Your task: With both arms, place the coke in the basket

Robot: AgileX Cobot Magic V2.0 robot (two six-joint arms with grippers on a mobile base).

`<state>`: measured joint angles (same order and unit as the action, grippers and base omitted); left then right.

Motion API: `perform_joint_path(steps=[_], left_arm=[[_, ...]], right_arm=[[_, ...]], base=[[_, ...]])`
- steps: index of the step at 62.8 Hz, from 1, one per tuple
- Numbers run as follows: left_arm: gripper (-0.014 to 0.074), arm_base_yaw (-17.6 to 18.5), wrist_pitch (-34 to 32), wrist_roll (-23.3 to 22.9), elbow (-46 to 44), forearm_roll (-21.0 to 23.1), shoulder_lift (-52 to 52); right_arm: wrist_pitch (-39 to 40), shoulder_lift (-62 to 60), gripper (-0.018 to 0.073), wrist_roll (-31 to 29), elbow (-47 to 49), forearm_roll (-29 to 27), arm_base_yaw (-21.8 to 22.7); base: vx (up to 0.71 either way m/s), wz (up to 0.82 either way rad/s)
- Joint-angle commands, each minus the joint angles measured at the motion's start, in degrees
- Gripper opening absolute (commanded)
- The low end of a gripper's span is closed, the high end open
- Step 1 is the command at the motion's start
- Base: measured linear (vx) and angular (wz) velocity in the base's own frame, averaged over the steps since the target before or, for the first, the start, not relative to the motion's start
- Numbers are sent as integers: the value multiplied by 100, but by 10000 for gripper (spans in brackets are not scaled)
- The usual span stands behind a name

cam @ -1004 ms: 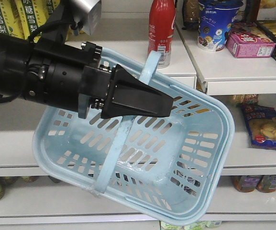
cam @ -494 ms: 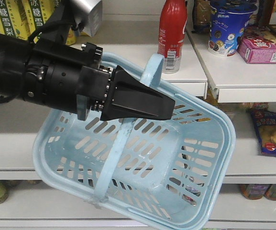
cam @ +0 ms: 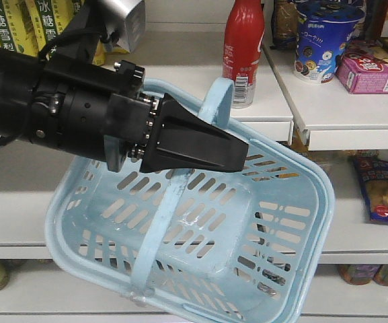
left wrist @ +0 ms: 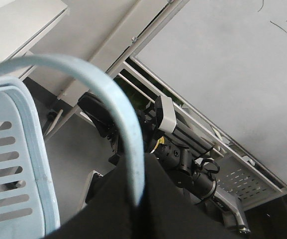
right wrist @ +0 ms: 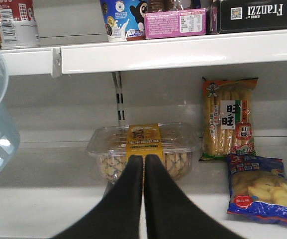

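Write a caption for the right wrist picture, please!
Closed right fingers point at a clear snack box on a shelf.

Bright, even overhead light throughout. Soft white glare sits on the basket [cam: 200,222] base and along the shelf [right wrist: 183,50] front edge. The near black fingers [right wrist: 128,204] look slightly blurred; shadows are faint.

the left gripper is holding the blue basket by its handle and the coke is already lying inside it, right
Not quite. The coke is not inside the basket. It stands upright on the shelf behind the basket, which holds nothing, as the exterior front-facing view shows. The left gripper does hold the basket by its handle.
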<state>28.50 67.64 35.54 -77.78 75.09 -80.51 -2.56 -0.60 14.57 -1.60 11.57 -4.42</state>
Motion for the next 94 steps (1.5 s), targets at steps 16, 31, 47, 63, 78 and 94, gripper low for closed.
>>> perform_joint_path(steps=[16,31,47,63,78,94], left_arm=[[-6,-3,-251,98,-141,420,198],[-6,-3,-251,98,-141,420,198],[-6,-3,-251,98,-141,420,198],[-6,-3,-251,98,-141,420,198],[-6,-3,-251,98,-141,420,198],[-6,-3,-251,98,-141,420,198]], right_arm=[[416,-74,-5,-14,-47,48,33],[416,-74,-5,-14,-47,48,33],[416,-74,-5,-14,-47,48,33],[416,-74,-5,-14,-47,48,33],[416,-74,-5,-14,-47,48,33],[416,-74,-5,-14,-47,48,33]], base=[[3,-1],[4,-3],[5,-2],[4,-2],[2,0],[1,1]])
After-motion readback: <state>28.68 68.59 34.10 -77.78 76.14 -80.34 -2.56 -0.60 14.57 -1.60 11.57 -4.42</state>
